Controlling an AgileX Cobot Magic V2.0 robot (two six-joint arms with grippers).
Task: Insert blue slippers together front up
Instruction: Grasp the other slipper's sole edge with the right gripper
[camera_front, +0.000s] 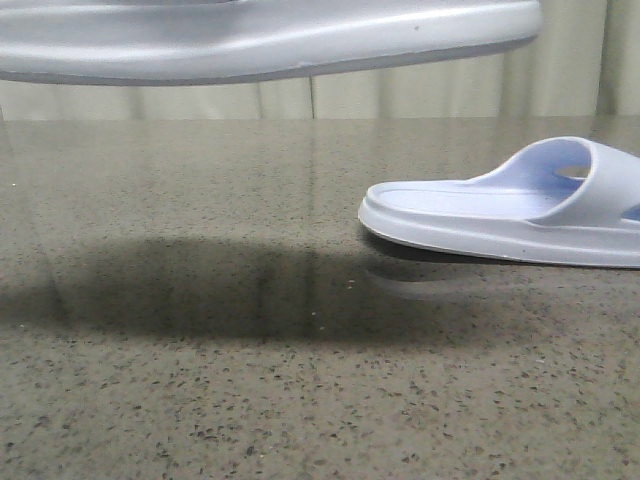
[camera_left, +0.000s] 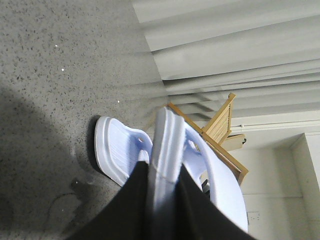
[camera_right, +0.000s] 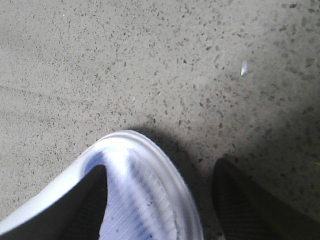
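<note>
One pale blue slipper (camera_front: 270, 40) hangs in the air across the top of the front view, its sole side-on. In the left wrist view my left gripper (camera_left: 165, 175) is shut on this slipper's (camera_left: 167, 135) thick sole edge, with a black finger on each side. The second blue slipper (camera_front: 500, 205) lies sole down on the table at the right, strap at the far right; it also shows in the left wrist view (camera_left: 115, 147). My right gripper (camera_right: 160, 210) is open around the rounded end of this slipper (camera_right: 145, 190). One finger (camera_right: 85, 205) lies over the footbed. The other finger (camera_right: 240, 205) is beside the rim.
The speckled grey-green stone table (camera_front: 250, 350) carries the lifted slipper's wide shadow. A pale curtain (camera_front: 400, 98) hangs behind the table. A wooden frame (camera_left: 222, 122) stands beyond the table's far edge in the left wrist view. Neither arm shows in the front view.
</note>
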